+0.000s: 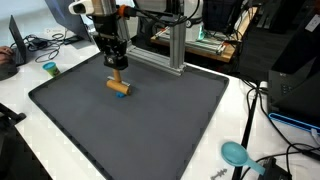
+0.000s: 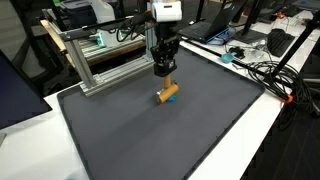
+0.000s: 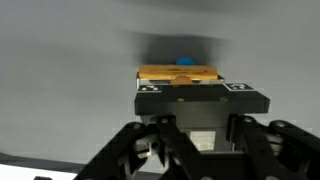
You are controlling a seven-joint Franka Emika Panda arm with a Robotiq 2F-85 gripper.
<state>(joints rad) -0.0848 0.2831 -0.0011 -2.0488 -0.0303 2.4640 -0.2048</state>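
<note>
Roller (image 1: 119,87), wooden, with a handle: it is gripped between the closed fingers (image 1: 115,71) and held low over the dark mat (image 1: 150,130), near the mat's far edge; contact with the mat cannot be told. The mat is laid on the white counter (image 1: 235,105). An aluminium frame (image 1: 176,45) is set along that far edge. A teal cup (image 1: 49,69) is placed off a far corner.

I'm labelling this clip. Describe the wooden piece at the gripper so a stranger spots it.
On the big dark mat, look toward the metal frame. The gripper there clamps a short wooden roller, tan with a handle, unlike the teal thing off the mat.
</note>
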